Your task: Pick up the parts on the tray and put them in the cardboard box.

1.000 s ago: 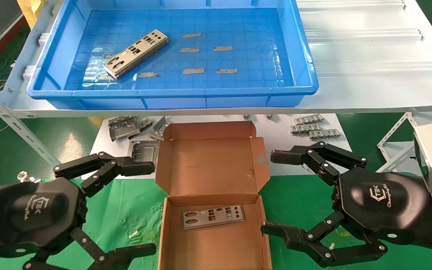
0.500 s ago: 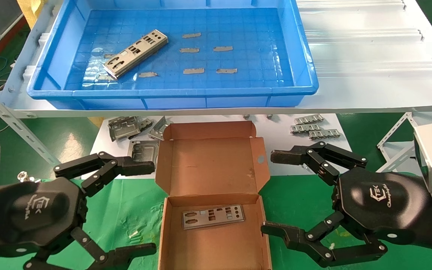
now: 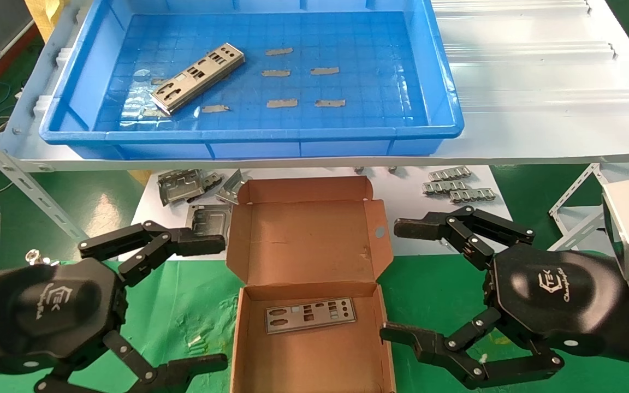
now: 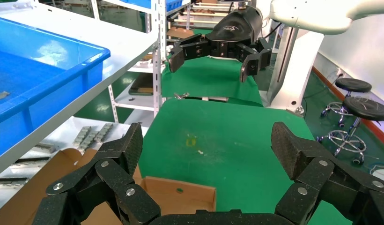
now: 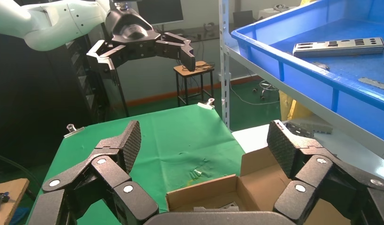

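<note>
One part (image 3: 198, 78) lies flat and askew on the floor of the tray (image 3: 434, 82), toward its left edge, its long axis running from the near-left up toward the far side; another part (image 3: 310, 315) already rests inside the cardboard box (image 3: 249, 349), close to the hinge of the open lid. The plate in the tray looks like thin stamped sheet metal: probably light and stiff, with a smooth, slippery face and sharp punched edges, and because it sits flush on the gridded floor there is little to get under. The likely best hold is across its narrow width near the middle, fingers pinching the two long edges so it does not swing or tip. The left gripper (image 3: 181, 305) hangs left of the box with its fingers spread wide and empty; the right gripper (image 3: 407, 284) hangs at the box's right edge, equally wide and empty. Small tape strips (image 3: 279, 72) lie near the tray's middle, clear of the plate.
</note>
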`<state>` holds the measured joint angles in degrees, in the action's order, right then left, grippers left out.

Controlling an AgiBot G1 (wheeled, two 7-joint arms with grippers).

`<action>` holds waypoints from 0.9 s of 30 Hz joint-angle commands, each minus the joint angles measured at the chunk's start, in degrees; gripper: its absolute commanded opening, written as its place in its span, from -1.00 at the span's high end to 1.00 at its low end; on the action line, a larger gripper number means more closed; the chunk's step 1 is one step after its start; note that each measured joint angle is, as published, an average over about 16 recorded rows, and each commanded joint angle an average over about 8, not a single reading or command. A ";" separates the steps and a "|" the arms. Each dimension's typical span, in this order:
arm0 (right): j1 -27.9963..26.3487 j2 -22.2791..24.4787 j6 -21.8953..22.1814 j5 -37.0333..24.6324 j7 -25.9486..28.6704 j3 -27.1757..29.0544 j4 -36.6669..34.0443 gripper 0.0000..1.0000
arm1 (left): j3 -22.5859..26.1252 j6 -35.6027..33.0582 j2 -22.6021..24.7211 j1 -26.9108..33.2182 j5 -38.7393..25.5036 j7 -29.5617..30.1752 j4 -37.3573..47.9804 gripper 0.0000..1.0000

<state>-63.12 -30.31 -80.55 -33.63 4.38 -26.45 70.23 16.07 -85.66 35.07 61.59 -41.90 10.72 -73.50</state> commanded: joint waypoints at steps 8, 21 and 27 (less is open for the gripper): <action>0.00 0.00 0.00 0.00 0.00 0.00 0.00 -1.00 | 0.00 0.00 0.00 0.00 0.00 0.00 0.00 -1.00; 0.00 0.00 0.00 0.00 0.00 0.00 0.00 -1.00 | 0.00 0.00 0.00 0.00 0.00 0.00 0.00 -1.00; 0.00 0.00 0.00 0.00 0.00 0.00 0.00 -1.00 | 0.00 0.00 0.00 0.00 0.01 0.00 0.00 -1.00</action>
<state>-63.12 -30.31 -80.55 -33.63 4.38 -26.45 70.23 16.08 -85.66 35.07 61.59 -41.90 10.72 -73.49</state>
